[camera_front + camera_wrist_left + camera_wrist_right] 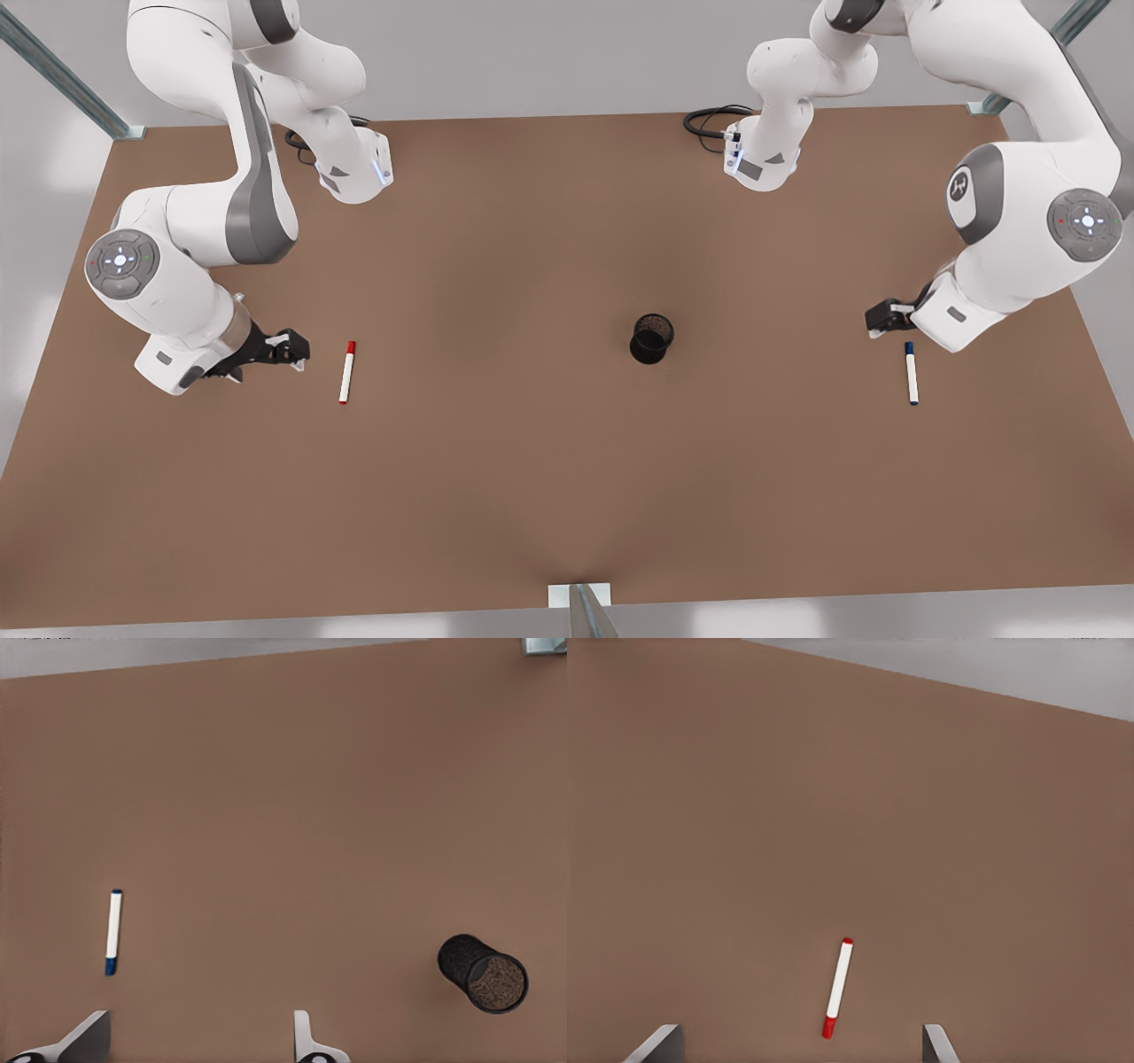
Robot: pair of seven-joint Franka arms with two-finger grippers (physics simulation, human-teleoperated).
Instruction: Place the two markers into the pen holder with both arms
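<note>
- Left gripper [879, 321] spread, empty, blue marker [911, 373] just beside; barrel to be centred between fingers.
- Right gripper [292, 347] spread, empty, red marker [347, 372] just beside; same.

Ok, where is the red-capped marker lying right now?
The red-capped marker lies flat on the table toward the front view's left, just beside the right gripper and well away from the pen holder.
</note>
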